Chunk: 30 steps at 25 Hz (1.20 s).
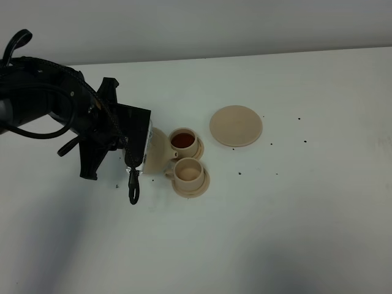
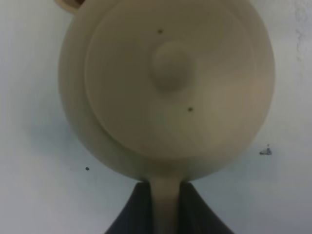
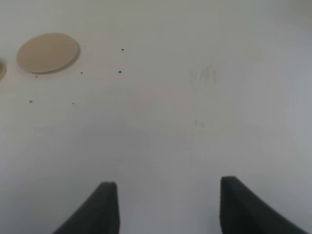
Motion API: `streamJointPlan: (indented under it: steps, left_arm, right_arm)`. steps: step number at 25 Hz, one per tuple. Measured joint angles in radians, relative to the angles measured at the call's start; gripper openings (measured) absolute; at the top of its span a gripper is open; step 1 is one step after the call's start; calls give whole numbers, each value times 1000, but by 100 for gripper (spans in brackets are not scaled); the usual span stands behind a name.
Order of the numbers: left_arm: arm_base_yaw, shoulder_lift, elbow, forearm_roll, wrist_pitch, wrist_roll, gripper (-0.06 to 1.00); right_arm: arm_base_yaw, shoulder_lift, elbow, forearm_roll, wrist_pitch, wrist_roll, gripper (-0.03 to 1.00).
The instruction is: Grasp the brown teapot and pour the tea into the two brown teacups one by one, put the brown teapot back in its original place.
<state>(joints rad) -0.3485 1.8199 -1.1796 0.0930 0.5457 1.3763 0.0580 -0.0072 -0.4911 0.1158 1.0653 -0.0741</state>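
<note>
My left gripper (image 1: pixel 116 139) is shut on the loop handle of the brown teapot (image 1: pixel 158 150) and holds it tilted, spout toward the two brown teacups. In the left wrist view the teapot's knobbed lid (image 2: pixel 168 66) fills the frame, with the handle (image 2: pixel 165 204) between my dark fingers (image 2: pixel 131 217). The far teacup (image 1: pixel 184 141) holds dark tea. The near teacup (image 1: pixel 188 172) looks pale inside. Each stands on its own small saucer. The wide flat saucer (image 1: pixel 236 125) lies bare to the right of the cups and also shows in the right wrist view (image 3: pixel 48 52). My right gripper (image 3: pixel 168 204) is open and empty over bare table, out of the exterior view.
The table (image 1: pixel 294 214) is white with small dark specks (image 1: pixel 239 172) around the cups and saucer. A black strap (image 1: pixel 133 184) hangs from the left arm, just left of the near cup. The table's far edge (image 1: pixel 245 54) runs along the back.
</note>
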Motion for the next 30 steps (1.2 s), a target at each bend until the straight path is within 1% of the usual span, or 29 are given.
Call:
streamJointPlan:
  steps: [5,11,20,28,30]
  left_arm:
    - [-34,1,0,80,-5,-45,15]
    - [-72,3,0,123,-23,-77,15]
    - [-96,3,0,208,-24,-86,15]
    - [-100,3,0,314,-26,-121,15]
    - [-101,3,0,320,-25,-126,15]
  right_arm:
    - [0,0,0,0,0,0,49]
    - [0,0,0,1,0,0,49]
    - [0,0,0,3,0,0,49]
    - [0,0,0,3,0,0,49]
    - [0,0,0,4,0,0,49]
